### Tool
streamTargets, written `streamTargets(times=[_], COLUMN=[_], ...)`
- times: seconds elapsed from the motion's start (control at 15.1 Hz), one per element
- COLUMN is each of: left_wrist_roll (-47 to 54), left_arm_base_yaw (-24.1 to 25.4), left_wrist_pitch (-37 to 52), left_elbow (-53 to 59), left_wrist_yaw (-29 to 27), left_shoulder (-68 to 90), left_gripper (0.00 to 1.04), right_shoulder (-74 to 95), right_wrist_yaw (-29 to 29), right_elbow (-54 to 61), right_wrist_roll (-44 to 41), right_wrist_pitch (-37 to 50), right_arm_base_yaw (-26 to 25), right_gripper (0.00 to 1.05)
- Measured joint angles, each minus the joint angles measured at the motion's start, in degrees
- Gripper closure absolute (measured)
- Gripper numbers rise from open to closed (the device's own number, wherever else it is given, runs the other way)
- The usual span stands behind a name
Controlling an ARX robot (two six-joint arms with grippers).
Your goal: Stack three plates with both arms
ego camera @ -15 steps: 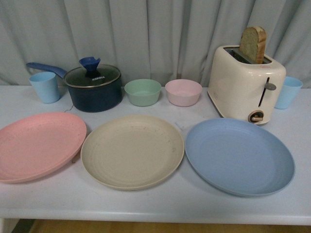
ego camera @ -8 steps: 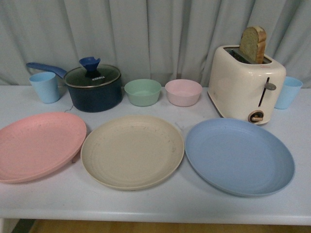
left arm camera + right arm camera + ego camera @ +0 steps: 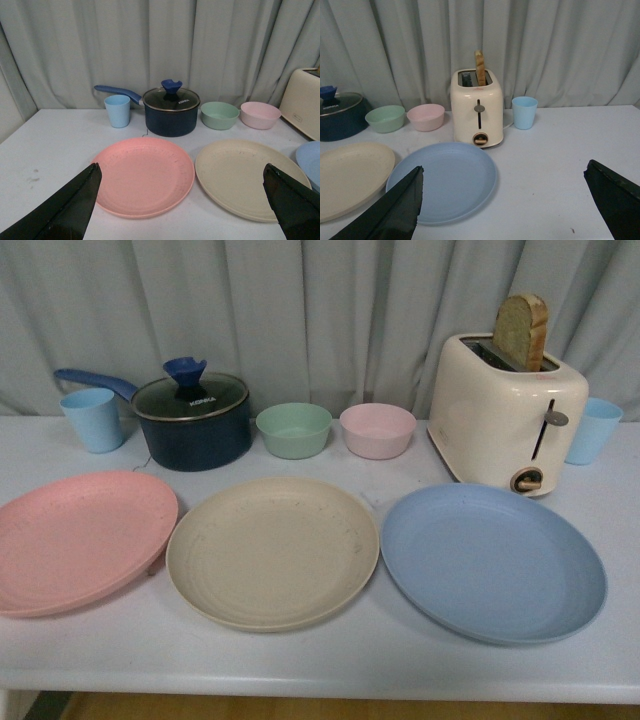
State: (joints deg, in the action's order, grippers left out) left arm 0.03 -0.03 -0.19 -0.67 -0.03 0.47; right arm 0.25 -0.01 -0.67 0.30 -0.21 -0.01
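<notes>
Pale counter (image 3: 320,660), left jaws wide before pink plate (image 3: 144,175), right jaws wide before blue plate (image 3: 445,180), toaster (image 3: 477,112) behind

A: The pink plate (image 3: 85,540), cream plate (image 3: 272,552) and blue plate (image 3: 492,562): matt, faintly ringed, a little grainy?
B: Yes, no shine on them. The toaster (image 3: 500,410) beyond the right gripper (image 3: 504,167) is glossy cream, plastic by the look, with a metallic lever knob.
A: And the pot (image 3: 195,430) beyond the left gripper (image 3: 181,167)?
B: Dark matt body, glass lid (image 3: 190,395) with a metal rim. The curtain (image 3: 330,310) is soft cloth, the counter (image 3: 330,660) smooth and matt, both grippers' fingers (image 3: 65,210) matt black.
</notes>
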Motion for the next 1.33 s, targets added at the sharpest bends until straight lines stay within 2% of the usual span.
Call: streamTargets(times=[0.46,0.53,0.6,0.66,0.73,0.93,1.13,1.33], left_wrist_roll=[0.0,-1.5,-2.5,-1.9,-0.7,4.4,10.7,16.2], left_arm_base_yaw=[0.0,-2.6,-5.3,-2.0,3.8,16.4,19.7,19.6], left_wrist_pitch=[0.0,-7.1,-14.1,-12.4,-7.8,9.8,21.4,16.9], left_elbow=[0.0,-2.2,-7.0,-9.4,-12.5,-19.8,-31.5,-47.7], left_wrist_yaw=[0.0,-6.4,-16.3,-18.6,-15.5,1.0,7.1,10.3], left_shoulder=[0.0,2.0,10.4,14.3,17.6,39.0,67.5,93.3], left_gripper=[0.07,0.07,0.07,0.07,0.07,0.07,0.07,0.07], right_shoulder=[0.0,0.0,0.0,0.0,0.0,0.0,0.0,0.0], right_wrist_yaw=[0.0,0.0,0.0,0.0,0.0,0.0,0.0,0.0], right_elbow=[0.0,0.0,0.0,0.0,0.0,0.0,0.0,0.0], right_wrist_roll=[0.0,0.0,0.0,-0.1,-0.1,-0.1,-0.1,-0.1], right_wrist_pitch=[0.0,0.0,0.0,0.1,-0.1,0.0,0.0,0.0], right_arm_base_yaw=[0.0,0.0,0.0,0.0,0.0,0.0,0.0,0.0], right_gripper=[0.06,0.06,0.06,0.06,0.06,0.06,0.06,0.06])
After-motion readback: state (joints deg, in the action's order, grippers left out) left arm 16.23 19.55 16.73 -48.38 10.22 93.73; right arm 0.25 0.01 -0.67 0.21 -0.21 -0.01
